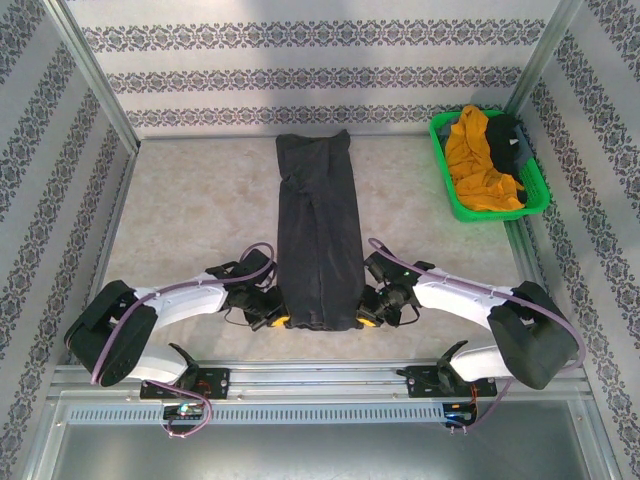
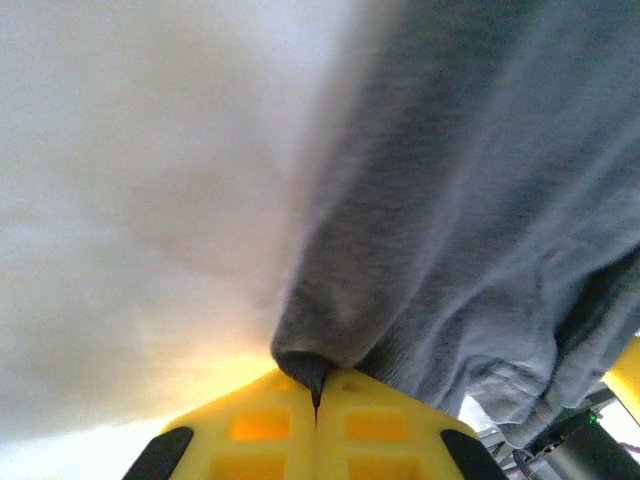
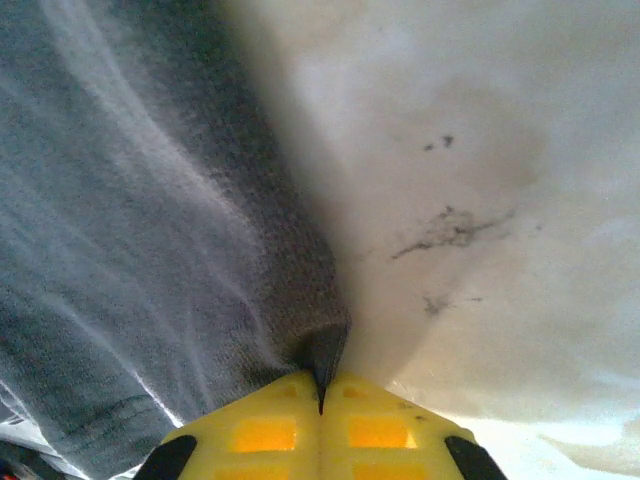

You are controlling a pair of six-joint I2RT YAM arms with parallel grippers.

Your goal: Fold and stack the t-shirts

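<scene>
Top external view: a pale table (image 1: 190,210) carries the dark charcoal grey t-shirt (image 1: 318,230), laid out as a long narrow strip running from the far wall side down toward the arms, its sides already turned in toward the middle. At the far right corner sits a green basket (image 1: 497,213), holding the mustard-orange t-shirt (image 1: 478,160) in a crumpled heap with the black t-shirt (image 1: 508,140) and a grey-blue one bunched just beside it against the far rim. The left gripper (image 1: 280,320) and the right gripper (image 1: 365,318) sit at the two near corners of the grey strip, one on each side. Seen from the left wrist, the left gripper (image 2: 316,395) has its yellow jaws pressed together with a pinch of the grey cloth (image 2: 480,200) caught between the tips; the right wrist view shows the right gripper (image 3: 321,395) clamped the same way on the opposite corner of the cloth (image 3: 130,200), the bare tabletop beside it. By the look of it, the job is in its early part: the lengthwise folds of the first shirt appear done, a crosswise fold likely comes next, and no stack has been started. The count stands at four t-shirts or more, one on the table and the rest in the basket, one basket, and two grippers, both gripping.
</scene>
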